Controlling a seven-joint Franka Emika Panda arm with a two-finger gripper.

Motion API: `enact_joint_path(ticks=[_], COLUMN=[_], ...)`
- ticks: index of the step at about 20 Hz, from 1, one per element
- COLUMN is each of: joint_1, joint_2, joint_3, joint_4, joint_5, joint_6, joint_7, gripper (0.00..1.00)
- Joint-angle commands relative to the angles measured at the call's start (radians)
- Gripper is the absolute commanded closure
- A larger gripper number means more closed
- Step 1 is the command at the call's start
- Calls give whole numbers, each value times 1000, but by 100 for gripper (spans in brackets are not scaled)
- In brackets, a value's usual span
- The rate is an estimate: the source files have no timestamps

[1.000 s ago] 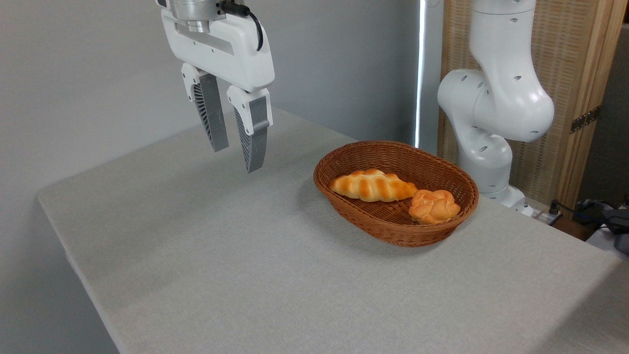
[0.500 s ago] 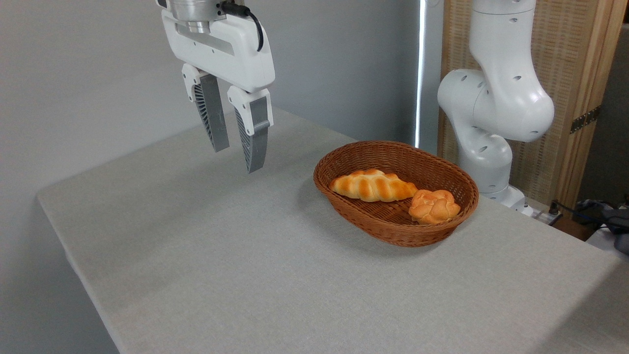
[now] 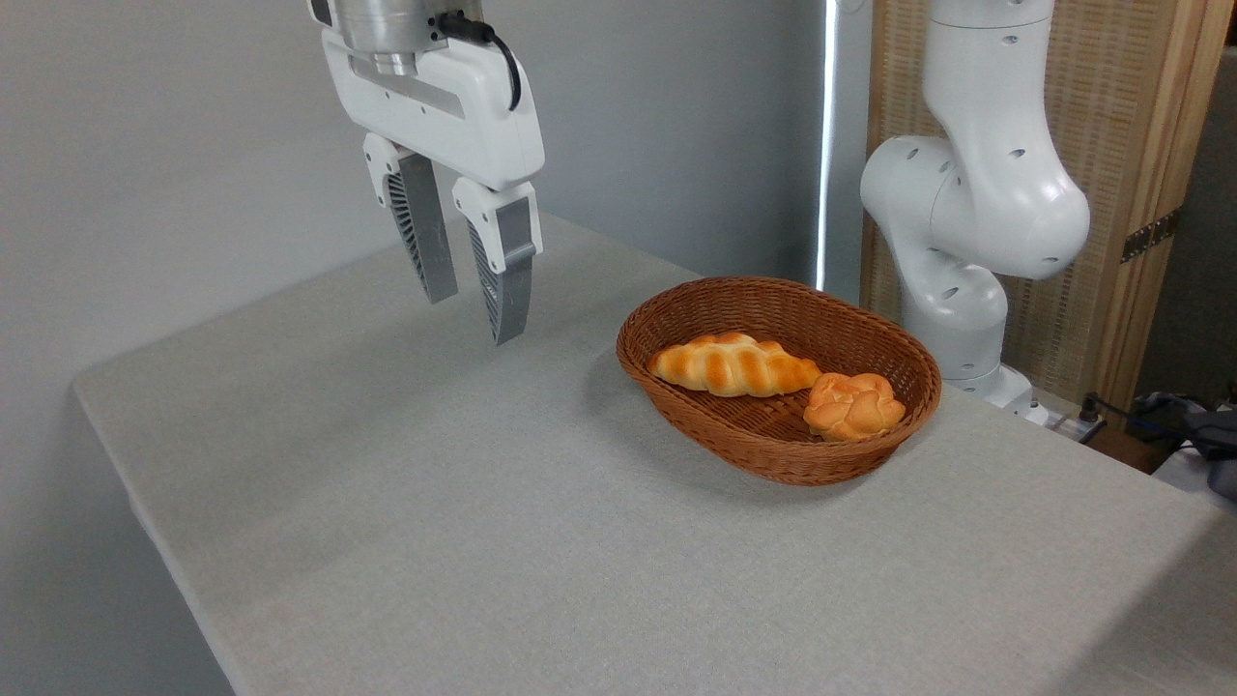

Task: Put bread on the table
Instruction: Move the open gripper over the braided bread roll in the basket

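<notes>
I see the table (image 3: pixel 541 541), light grey fabric-look top with rounded corners, mostly bare. Grey wall behind it, and behind the basket a bright vertical strip and a woven screen in a wooden frame (image 3: pixel 1131 193). Landmark is the brown wicker basket (image 3: pixel 773 459), sitting on the table. The bread (image 3: pixel 732 365), a long braided golden loaf, lies inside the basket on its left half. A small round knotted bun (image 3: pixel 853 406) sits in the basket too, just right of the loaf, nearly touching its end; can't tell if they touch. My tool (image 3: pixel 474 314) hangs in the air well left of the basket, above the table, fingers pointing down, spread with a wide gap, gripping nothing. Arm base and joints (image 3: pixel 976 213) stand behind the basket to the right. Some cables and dark clutter (image 3: pixel 1179 420) sit off the table, right of the basket. Nothing stands between tool and basket.
</notes>
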Motion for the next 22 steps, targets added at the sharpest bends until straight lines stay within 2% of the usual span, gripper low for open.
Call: enact_joint_path(ticks=[1,4,8,12,15,17,22], joint_1=[-8,-14,-64,-161,-216,-230,-229], joint_2=[-81,-209,-350,-437,-493,-517,-583], joint_3=[-2,-2,-1,10,11,11,14], joint_4=[-103,-268,-450,-582,-680,-740,-867], joint_5=[-16,-17,-17,-13,-11,-8,-6], joint_6=[-12,19,38,45,48,60,79], joint_7=[22,117,186,256,277,284,421], gripper=[0,0,0,0,0,0,0])
